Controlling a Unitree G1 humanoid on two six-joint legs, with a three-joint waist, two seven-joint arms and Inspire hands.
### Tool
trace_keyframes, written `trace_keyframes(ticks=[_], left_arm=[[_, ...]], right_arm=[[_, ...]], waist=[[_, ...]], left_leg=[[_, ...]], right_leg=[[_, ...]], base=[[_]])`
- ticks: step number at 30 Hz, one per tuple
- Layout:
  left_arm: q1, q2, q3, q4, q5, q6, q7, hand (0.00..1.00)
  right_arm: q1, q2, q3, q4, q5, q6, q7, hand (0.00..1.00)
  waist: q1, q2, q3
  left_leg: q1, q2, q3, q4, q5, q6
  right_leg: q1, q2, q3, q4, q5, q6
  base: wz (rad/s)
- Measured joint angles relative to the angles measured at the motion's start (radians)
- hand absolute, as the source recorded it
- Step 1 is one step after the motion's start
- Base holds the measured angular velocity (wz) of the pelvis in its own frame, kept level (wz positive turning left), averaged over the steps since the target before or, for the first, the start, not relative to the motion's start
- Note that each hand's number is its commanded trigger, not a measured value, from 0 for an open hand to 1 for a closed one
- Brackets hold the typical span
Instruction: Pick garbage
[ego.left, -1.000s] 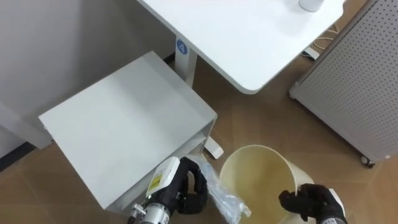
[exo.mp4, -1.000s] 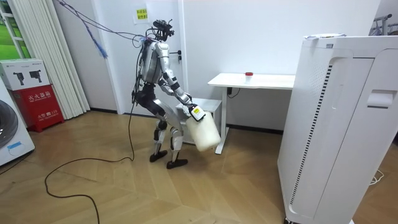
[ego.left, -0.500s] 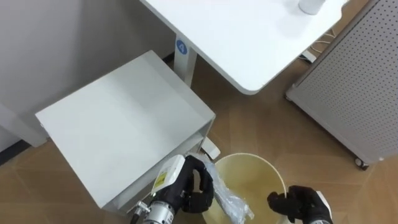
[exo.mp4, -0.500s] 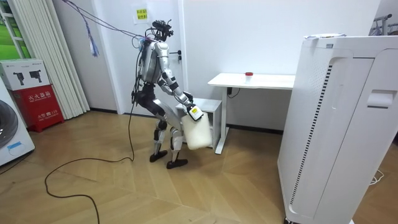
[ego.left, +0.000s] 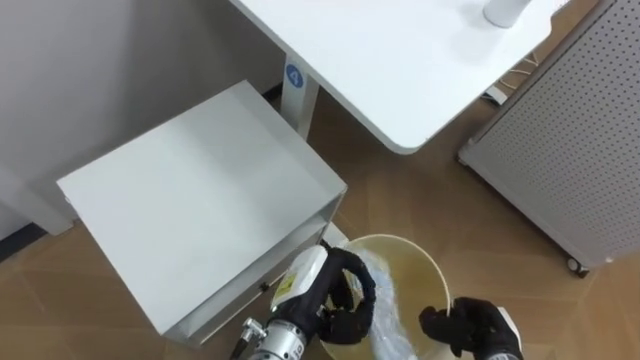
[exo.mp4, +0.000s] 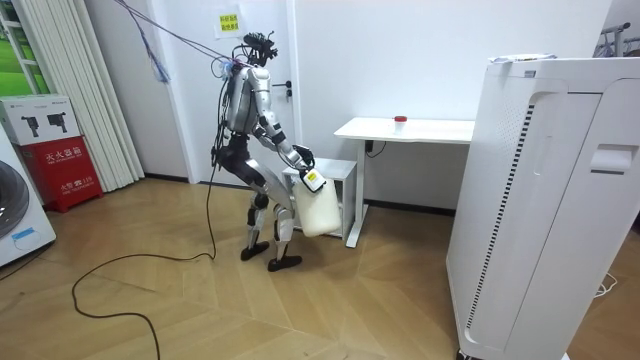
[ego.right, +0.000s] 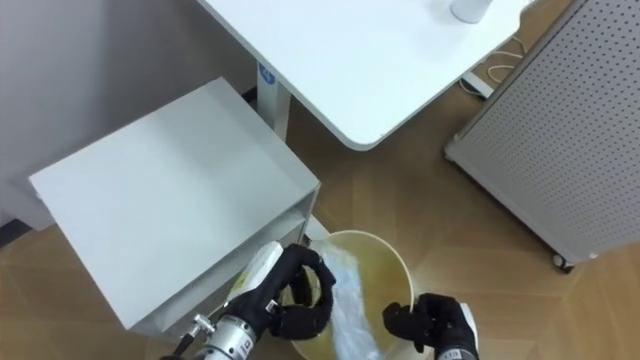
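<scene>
The garbage is a crumpled clear plastic wrapper (ego.left: 386, 302), glossy and creased, with pale highlights along its folds. It hangs over the open mouth of the bin (ego.left: 414, 276), and its lower end reaches down inside the rim. The left hand (ego.left: 343, 300) has its dark fingers curled tight round the wrapper's upper part, at the left edge of the bin's mouth. The bin is a round, smooth, cream plastic pail with a thin lip. The right hand (ego.left: 470, 328) clenches that lip on its near right side. To the left and farther off stands a low cabinet (ego.left: 200, 200) of matte white sheet, flat-topped and square-cornered, with an open shelf below. Its near right corner lies just beside the left hand. Beyond it a white desk (ego.left: 400, 60) with a smooth top and a rounded corner juts toward the bin, and a small white cup (ego.left: 503, 10) sits at its far edge. On the right a grey perforated panel (ego.left: 575, 150) stands on the wooden plank floor (ego.left: 420, 190). Bare planks lie between the panel, the desk corner and the bin. In the room view the robot stands with bent knees before the cabinet, holding the bin in front of it. There is wide open floor behind it, and a tall white appliance (exo.mp4: 545, 200) stands well apart on the room view's right.
</scene>
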Motion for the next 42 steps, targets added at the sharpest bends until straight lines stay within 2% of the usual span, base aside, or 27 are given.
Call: trace_keyframes(ticks=[5,12,14,17,20,22,26,28,32,34,35,37,41,42], left_arm=[[0.001,-0.002,-0.005,0.0,0.0,0.002,-0.04,0.0],[0.004,-0.015,-0.017,-0.002,0.002,0.032,-0.088,0.0],[0.005,-0.015,-0.019,-0.002,0.004,0.036,-0.096,0.0],[0.007,-0.016,-0.027,-0.002,0.004,0.039,-0.104,0.0],[0.016,-0.015,-0.019,-0.002,0.012,0.039,-0.105,0.0],[0.025,-0.01,-0.013,-0.002,0.026,0.038,-0.105,0.0],[0.055,0.018,-0.002,-0.002,0.042,0.035,-0.105,0.0],[0.064,0.046,0.041,-0.029,0.051,0.034,-0.103,0.0],[0.104,0.059,0.124,-0.122,0.075,0.024,-0.07,0.0],[0.142,0.071,0.172,-0.189,0.106,-0.001,-0.032,0.0],[0.157,0.076,0.185,-0.214,0.113,-0.004,-0.027,0.0],[0.207,0.097,0.219,-0.3,0.114,-0.011,0.0,0.0],[0.251,0.108,0.293,-0.363,0.117,-0.013,0.044,0.0],[0.27,0.12,0.309,-0.395,0.112,-0.013,0.055,0.0]], right_arm=[[0.012,0.001,0.0,0.001,-0.009,0.0,0.004,1.0],[0.012,0.0,-0.002,0.003,-0.004,0.0,0.011,1.0],[0.013,-0.001,-0.002,0.009,-0.004,0.0,0.012,1.0],[0.02,-0.004,-0.002,0.011,0.001,0.0,0.02,1.0],[0.03,-0.004,-0.002,0.017,0.0,-0.001,0.046,1.0],[0.036,-0.005,-0.002,0.017,0.002,-0.002,0.065,1.0],[0.064,-0.012,-0.006,0.018,0.015,-0.004,0.088,1.0],[0.068,-0.013,-0.031,0.017,0.015,-0.006,0.091,1.0],[0.102,-0.021,-0.051,0.017,0.013,-0.02,0.094,1.0],[0.134,-0.027,-0.083,-0.015,0.008,-0.023,0.094,1.0],[0.146,-0.029,-0.089,-0.027,0.008,-0.025,0.093,1.0],[0.19,-0.034,-0.111,-0.058,0.007,-0.036,0.09,1.0],[0.231,-0.034,-0.144,-0.086,0.008,-0.048,0.086,1.0],[0.245,-0.034,-0.157,-0.087,0.008,-0.06,0.087,1.0]], waist=[[0.0,-0.001,-0.0004],[0.005,0.003,-0.0009],[0.006,0.009,-0.0005],[0.007,0.036,-0.0024],[0.009,0.047,-0.0015],[0.013,0.048,-0.001],[0.032,0.05,-0.0011],[0.034,0.051,-0.0016],[0.034,0.057,-0.0049],[0.04,0.072,-0.0151],[0.041,0.074,-0.0174],[0.043,0.084,-0.0272],[0.055,0.087,-0.0315],[0.055,0.087,-0.0322]], left_leg=[[0.017,0.002,0.001,-0.001,-0.001,0.002],[0.021,0.003,0.003,-0.007,0.0,0.005],[0.03,0.002,0.002,-0.013,0.001,0.007],[0.051,-0.003,-0.004,-0.029,0.003,0.008],[0.101,-0.021,0.003,-0.07,0.011,0.008],[0.144,-0.034,0.012,-0.103,0.018,0.008],[0.213,-0.039,0.015,-0.156,0.028,0.001],[0.241,-0.042,0.009,-0.176,0.031,-0.002],[0.316,-0.053,-0.009,-0.237,0.045,-0.006],[0.372,-0.062,-0.017,-0.297,0.062,-0.008],[0.389,-0.065,-0.017,-0.316,0.067,-0.008],[0.454,-0.076,-0.019,-0.389,0.089,-0.011],[0.553,-0.089,-0.025,-0.471,0.115,-0.017],[0.577,-0.089,-0.031,-0.492,0.12,-0.02]], right_leg=[[0.018,0.001,-0.001,-0.004,0.0,0.001],[0.026,0.004,-0.001,-0.019,0.007,0.003],[0.036,0.003,-0.003,-0.025,0.008,0.005],[0.061,0.001,-0.009,-0.042,0.009,0.01],[0.099,-0.008,0.0,-0.055,0.005,0.016],[0.127,-0.016,0.007,-0.061,-0.002,0.021],[0.194,-0.013,0.001,-0.103,-0.002,0.022],[0.225,-0.013,-0.007,-0.12,-0.003,0.024],[0.31,-0.012,-0.027,-0.175,-0.002,0.03],[0.374,-0.009,-0.04,-0.232,0.01,0.04],[0.389,-0.007,-0.041,-0.245,0.013,0.042],[0.452,0.003,-0.045,-0.304,0.026,0.05],[0.543,0.002,-0.057,-0.361,0.03,0.055],[0.57,0.002,-0.066,-0.38,0.031,0.056]], base=[[0.0],[0.0],[0.0],[0.06],[0.02],[0.03],[0.01],[0.08],[0.15],[0.13],[0.08],[0.06],[0.07],[0.19]])
